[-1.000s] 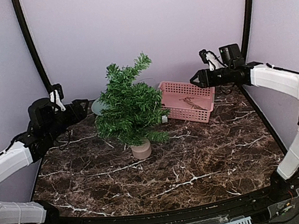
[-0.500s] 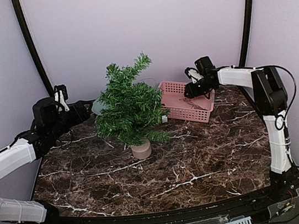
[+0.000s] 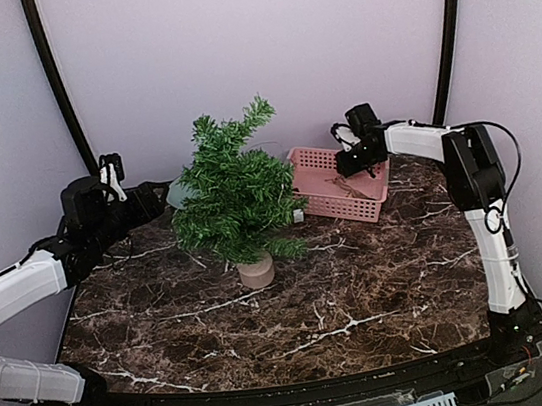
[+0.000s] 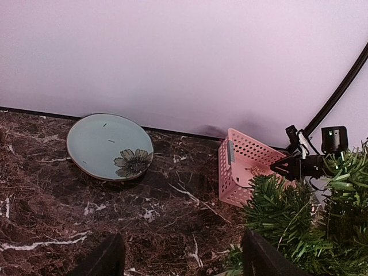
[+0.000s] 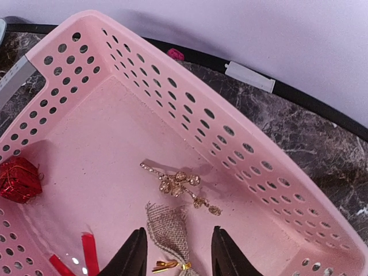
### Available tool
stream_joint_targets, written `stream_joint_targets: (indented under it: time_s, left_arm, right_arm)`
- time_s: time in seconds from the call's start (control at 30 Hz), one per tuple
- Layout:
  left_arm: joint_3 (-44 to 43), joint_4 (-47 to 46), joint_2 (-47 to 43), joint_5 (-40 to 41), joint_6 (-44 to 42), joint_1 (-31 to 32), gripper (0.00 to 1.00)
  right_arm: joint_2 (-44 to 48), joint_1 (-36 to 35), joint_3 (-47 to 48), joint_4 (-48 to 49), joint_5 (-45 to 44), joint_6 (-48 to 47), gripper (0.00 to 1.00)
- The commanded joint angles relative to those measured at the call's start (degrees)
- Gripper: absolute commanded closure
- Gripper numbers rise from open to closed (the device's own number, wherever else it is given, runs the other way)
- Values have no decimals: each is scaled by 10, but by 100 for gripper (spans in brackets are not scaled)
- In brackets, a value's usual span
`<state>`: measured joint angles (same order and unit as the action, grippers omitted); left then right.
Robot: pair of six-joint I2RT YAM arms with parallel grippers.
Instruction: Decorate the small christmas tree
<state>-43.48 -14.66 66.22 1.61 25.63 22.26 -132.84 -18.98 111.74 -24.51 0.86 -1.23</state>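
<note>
Right gripper [image 5: 177, 246] has been brought over basket [image 5: 190, 103], upper right
Its jaws are parted, nothing held; left gripper [image 4: 181, 260], mid-left beside tree [image 3: 234, 193], likewise

The small christmas tree [image 3: 237, 193] stood deep green on a tan base. Under it, the table [image 3: 364, 291] ran dark brown marble, veined white. The basket [image 5: 190, 109] was pink, its walls dotted with rows of round holes. Inside lay a shiny red gift box [image 5: 18, 180], a gold beaded sprig [image 5: 181, 185] and a grey-beige burlap bow [image 5: 169, 227] with a gold clasp. The plate [image 4: 98, 138] showed pale blue-green, with one dark flower. The wall [image 3: 259, 43] behind was plain lilac.
</note>
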Motion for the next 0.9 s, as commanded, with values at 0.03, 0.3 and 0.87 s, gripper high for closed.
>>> stream_joint_targets:
  time_s: [0.03, 0.3, 0.87]
  left_arm:
    - [-11, -19, 3, -8, 1, -5, 29]
    - [-11, -20, 4, -4, -2, -5, 29]
    - [-8, -25, 8, -3, -6, -6, 29]
  right_arm:
    - [-35, -3, 49, -7, -40, -39, 65]
    - [-64, -3, 72, -15, -25, -42, 72]
    - [-103, 2, 100, -11, -42, -38, 72]
